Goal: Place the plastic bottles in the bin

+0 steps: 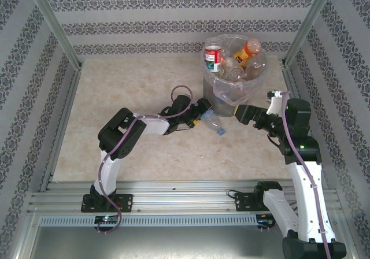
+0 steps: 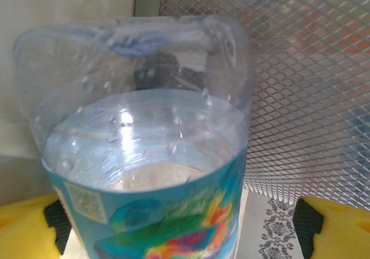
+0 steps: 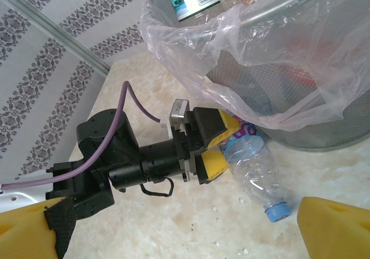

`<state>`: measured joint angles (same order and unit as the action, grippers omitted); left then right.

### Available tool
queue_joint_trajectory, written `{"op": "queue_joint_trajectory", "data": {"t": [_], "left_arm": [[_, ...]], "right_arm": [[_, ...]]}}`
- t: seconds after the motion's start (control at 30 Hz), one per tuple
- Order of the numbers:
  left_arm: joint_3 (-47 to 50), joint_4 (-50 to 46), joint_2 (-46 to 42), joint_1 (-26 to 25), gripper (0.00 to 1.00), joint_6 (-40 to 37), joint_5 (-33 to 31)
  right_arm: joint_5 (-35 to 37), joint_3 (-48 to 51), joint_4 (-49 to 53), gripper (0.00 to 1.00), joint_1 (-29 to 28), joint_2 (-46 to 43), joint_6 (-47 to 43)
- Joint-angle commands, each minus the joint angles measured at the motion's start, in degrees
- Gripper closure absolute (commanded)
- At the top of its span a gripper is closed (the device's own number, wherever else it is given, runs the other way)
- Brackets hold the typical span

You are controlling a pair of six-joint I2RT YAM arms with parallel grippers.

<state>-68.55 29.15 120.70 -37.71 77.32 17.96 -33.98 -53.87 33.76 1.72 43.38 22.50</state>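
Where wrist faces bottle [image 2: 144, 155], label [image 2: 167, 227] shows.

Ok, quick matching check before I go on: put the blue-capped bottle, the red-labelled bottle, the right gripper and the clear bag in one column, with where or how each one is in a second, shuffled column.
1. blue-capped bottle
2. red-labelled bottle
3. right gripper
4. clear bag

A. folded over the rim of the bin
B. open, holding nothing, beside the bin
C. lying on the table, flanked by the open left gripper
D. inside the bin

Pairs: 1-C, 2-D, 3-B, 4-A
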Motion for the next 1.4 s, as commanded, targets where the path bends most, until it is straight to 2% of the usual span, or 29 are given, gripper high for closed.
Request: {"op": "queue_joint_trajectory", "data": {"t": [0.0, 0.13, 0.37, 0.6, 0.8, 0.93, 1.13, 1.23, 1.37], "left_arm": [[-0.7, 3.53, 3.55, 0.18, 0.04, 1.52, 0.65], [-0.49, 4.12, 4.11, 0.34, 0.1, 1.51, 0.86], [3.28, 9.34, 2.85, 1.9, 0.27, 0.7, 2.5], [8.12, 14.1, -0.41, 4.29, 0.28, -0.42, 5.36], [11.6, 16.62, -6.0, 6.67, 0.27, -0.35, 12.66], [12.94, 10.72, -12.29, 8.33, 0.27, -2.58, 18.16], [10.61, -9.68, -21.62, 9.4, 0.27, -11.91, 23.52], [10.68, -10.56, -23.22, 9.73, 0.27, -10.79, 27.39], [10.99, -12.75, -25.62, 9.76, 0.27, -11.89, 28.29]], "right_arm": [[-0.65, -1.66, 0.51, 0.02, -0.65, 0.05, -0.79], [-0.04, -2.12, 1.29, 0.02, -0.79, -0.3, -0.88], [-0.38, -2.31, 2.41, 0.02, -1.7, -0.21, -1.39], [-0.56, -2.3, 3.15, 0.02, -5.56, 0.98, -2.02], [2.24, -0.01, 2.06, 0.02, -14.03, 3.64, -3.16], [4.69, 0.26, 1.48, 0.02, -19.26, 7.21, -4.3], [10.55, -0.12, 1.31, 0.02, -24.48, 13.89, -5.81], [11.74, -0.08, -0.18, 0.02, -26.07, 16.96, -5.72], [11.09, -0.58, -1.26, 0.07, -28.62, 20.92, -5.71]]}}
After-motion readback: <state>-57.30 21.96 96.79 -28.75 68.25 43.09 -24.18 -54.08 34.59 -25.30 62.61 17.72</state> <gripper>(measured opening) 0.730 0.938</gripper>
